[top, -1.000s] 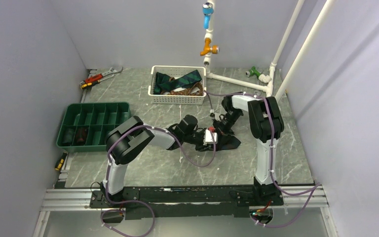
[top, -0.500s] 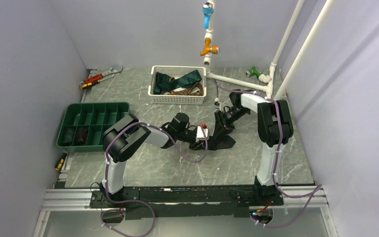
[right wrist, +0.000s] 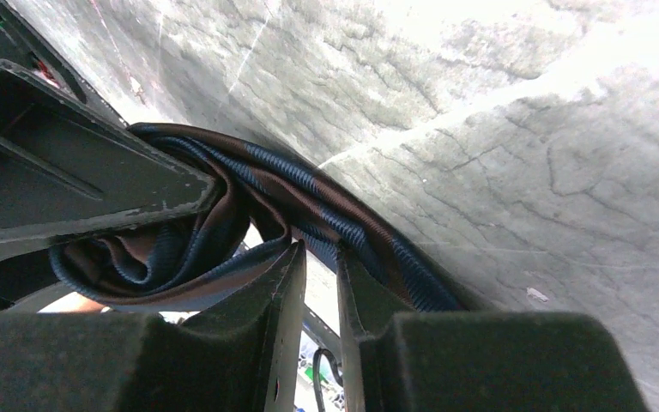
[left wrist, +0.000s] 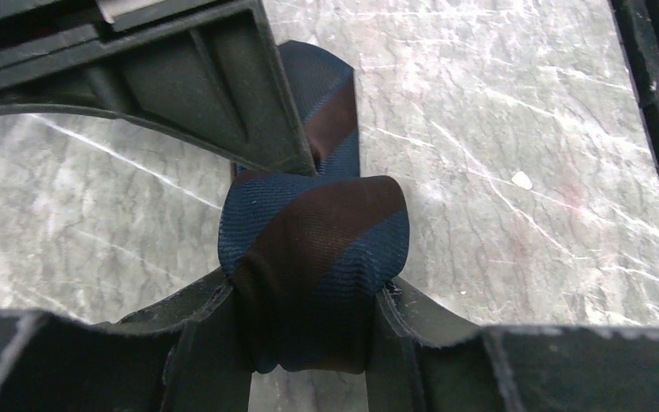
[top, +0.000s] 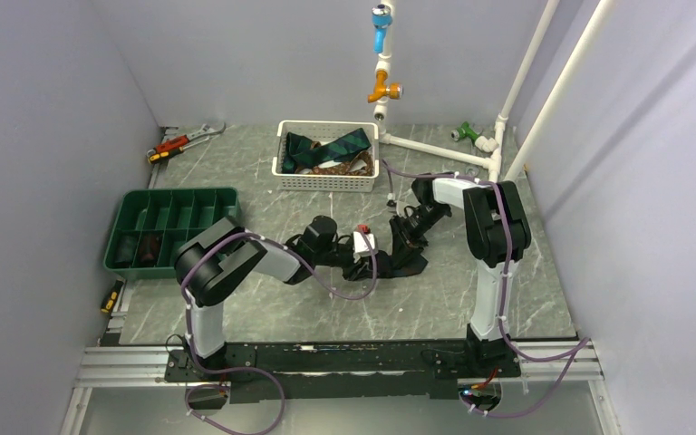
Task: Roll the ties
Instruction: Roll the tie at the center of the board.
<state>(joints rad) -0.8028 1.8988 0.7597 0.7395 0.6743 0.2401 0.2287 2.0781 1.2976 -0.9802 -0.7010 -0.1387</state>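
A: How did the left pincer stand?

B: It was closed on the tie, one finger on each side of the rolled part. The roll sat low over the tabletop, about the middle of it, and the free length ran from it toward the right pincer.

A: And that one?

B: Its fingers were nearly together, only a thin slit between them. Whether they pinched the fabric, I could not tell. The striped band curved just past their tips.

A: What did the step ask for?

B: The winding, in my judgement. The left grip needed to be firm without crushing the roll, and the free band flat and a little tight, so that each turn would lie straight on the last. A slack band would likely give a cone. The other ties lay in the basket at the far side.
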